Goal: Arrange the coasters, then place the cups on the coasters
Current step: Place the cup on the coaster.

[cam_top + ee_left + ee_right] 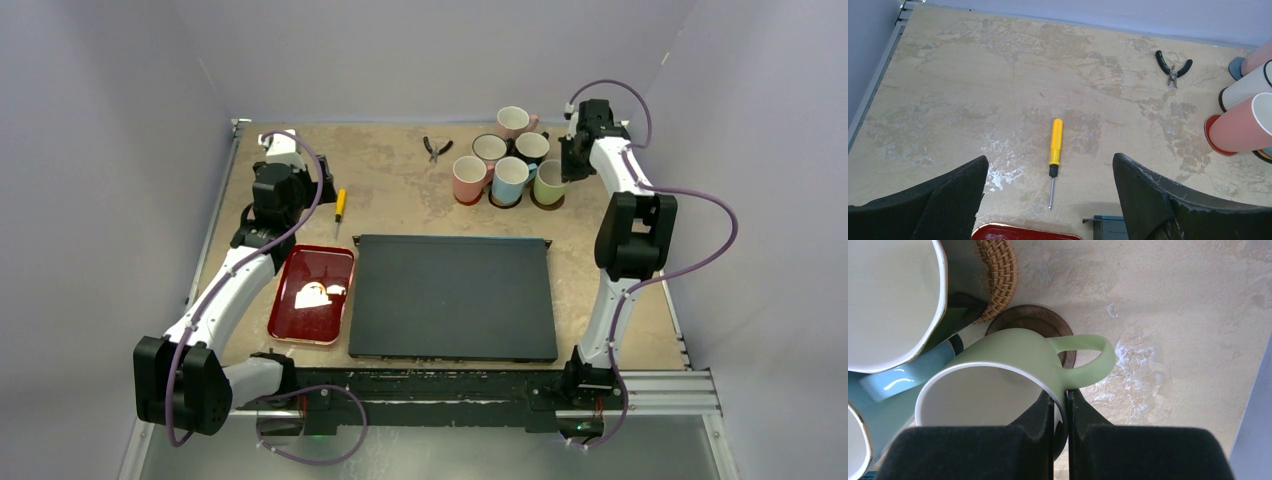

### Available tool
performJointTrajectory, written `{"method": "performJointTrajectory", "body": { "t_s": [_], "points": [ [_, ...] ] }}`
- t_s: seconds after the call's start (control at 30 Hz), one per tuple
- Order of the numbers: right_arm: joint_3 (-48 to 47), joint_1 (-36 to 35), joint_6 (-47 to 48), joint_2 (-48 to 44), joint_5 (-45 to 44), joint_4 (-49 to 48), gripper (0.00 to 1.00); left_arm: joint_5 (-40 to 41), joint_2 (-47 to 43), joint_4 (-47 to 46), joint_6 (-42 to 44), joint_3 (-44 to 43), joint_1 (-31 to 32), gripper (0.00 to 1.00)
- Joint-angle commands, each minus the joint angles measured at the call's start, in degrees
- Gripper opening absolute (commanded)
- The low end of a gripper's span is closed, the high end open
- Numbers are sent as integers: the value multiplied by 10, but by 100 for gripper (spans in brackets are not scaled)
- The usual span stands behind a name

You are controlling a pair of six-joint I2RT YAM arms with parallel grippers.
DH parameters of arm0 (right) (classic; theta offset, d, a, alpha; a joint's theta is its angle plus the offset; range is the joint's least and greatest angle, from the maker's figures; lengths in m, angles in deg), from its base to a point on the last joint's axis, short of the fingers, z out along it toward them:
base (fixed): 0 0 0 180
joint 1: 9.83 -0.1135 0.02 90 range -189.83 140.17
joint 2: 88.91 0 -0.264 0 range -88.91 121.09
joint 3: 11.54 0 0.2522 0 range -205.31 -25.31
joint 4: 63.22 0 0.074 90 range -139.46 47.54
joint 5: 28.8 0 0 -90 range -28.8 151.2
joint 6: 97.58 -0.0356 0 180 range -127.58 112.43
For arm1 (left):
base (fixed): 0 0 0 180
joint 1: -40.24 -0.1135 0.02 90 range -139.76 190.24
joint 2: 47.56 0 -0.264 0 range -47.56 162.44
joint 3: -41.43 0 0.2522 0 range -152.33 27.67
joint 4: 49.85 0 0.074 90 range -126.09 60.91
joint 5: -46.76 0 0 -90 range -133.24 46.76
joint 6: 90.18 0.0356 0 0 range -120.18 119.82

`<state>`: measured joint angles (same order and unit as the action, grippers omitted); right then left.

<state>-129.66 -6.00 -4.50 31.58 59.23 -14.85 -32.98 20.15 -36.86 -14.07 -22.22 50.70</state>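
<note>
Right wrist view: the right gripper point(1061, 399) is seen clamped on the wall of the light green handled ceramic mug point(1008, 352), just beside its handle. One finger is inside the white interior, the other outside, and the jaws are nearly closed on the thin wall. The mug is positioned over a dark brown round coaster point(1030, 320); contact between the two cannot be confirmed. A tan woven round coaster point(1000, 275) is seen just beyond it, under a black mug point(960, 265). A light blue mug point(888, 405) is close on the left.

Top external: all six mugs are clustered at the far right of the worn tan table point(400, 190), beyond the large black rectangular mat point(452, 297). A red rectangular tray point(312, 294) is set just left of the mat.

Left wrist view: the left gripper point(1049, 158) is held wide open with nothing gripped, above the tabletop. A yellow-handled screwdriver point(1055, 140) is seen on the table between the fingers. Black-handled pliers point(1173, 67) are seen farther off.
</note>
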Motion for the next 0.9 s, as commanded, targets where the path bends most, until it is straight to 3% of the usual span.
{"method": "performJointTrajectory", "body": {
  "t_s": [0.0, 0.23, 0.47, 0.87],
  "points": [
    [-27, -3, 6, 2, 19, -21, 0, 3, -3, -20, 8, 0, -4, 90],
    [-26, -3, 8, 2, 15, -21, 1, 0, -3, -20, 9, 0, -4, 90],
    [-21, -3, 10, -4, 12, -22, 23, -2, -5, -20, 9, 0, -4, 90],
    [-11, -3, 11, -22, 4, -31, 42, -1, -8, -20, 9, 1, -4, 90]
  ]
}}
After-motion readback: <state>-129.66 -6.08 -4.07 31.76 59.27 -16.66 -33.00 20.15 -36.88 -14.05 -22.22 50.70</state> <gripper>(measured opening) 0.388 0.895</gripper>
